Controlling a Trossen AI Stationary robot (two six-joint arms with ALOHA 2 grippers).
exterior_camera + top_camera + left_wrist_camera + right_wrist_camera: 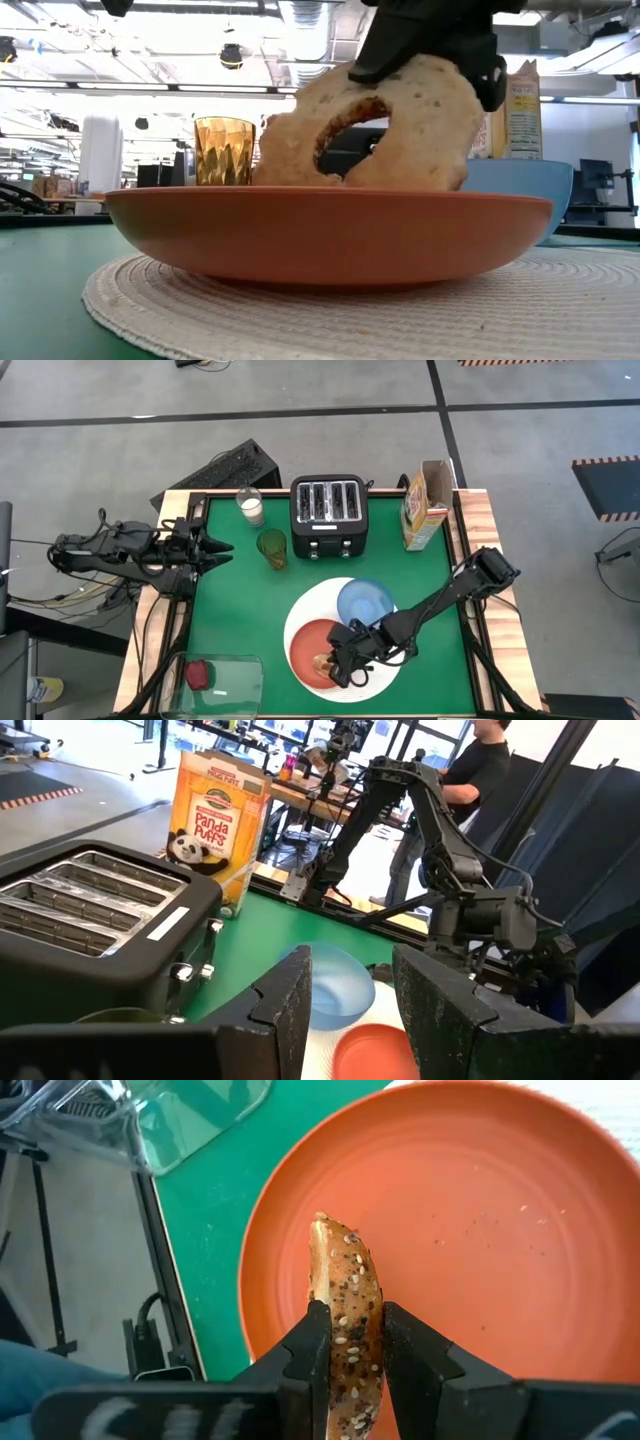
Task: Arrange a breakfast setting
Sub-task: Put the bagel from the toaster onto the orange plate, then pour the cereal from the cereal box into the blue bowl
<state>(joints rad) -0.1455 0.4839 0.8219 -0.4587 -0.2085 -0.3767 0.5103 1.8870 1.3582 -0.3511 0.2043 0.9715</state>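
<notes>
Right hand: clamps the bagel on edge, low over the orange-red plate.
Left hand: fingers apart, empty, waiting at the tabletop's left edge.
Risk: if let go upright, the bagel could roll off the plate, since only its rim meets the dish.
Low view: shows the bagel's hole and its lower edge near the plate.
Right wrist view: shows only the seeded rim between the fingers.

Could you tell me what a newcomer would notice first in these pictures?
Most striking is the seeded bagel, held on edge by the right end effector over the orange-red plate, its lower edge at the plate. That plate sits on a white round mat beside a blue bowl. Behind stand a black toaster and a cereal box; the left end effector waits by the table's left edge.
</notes>
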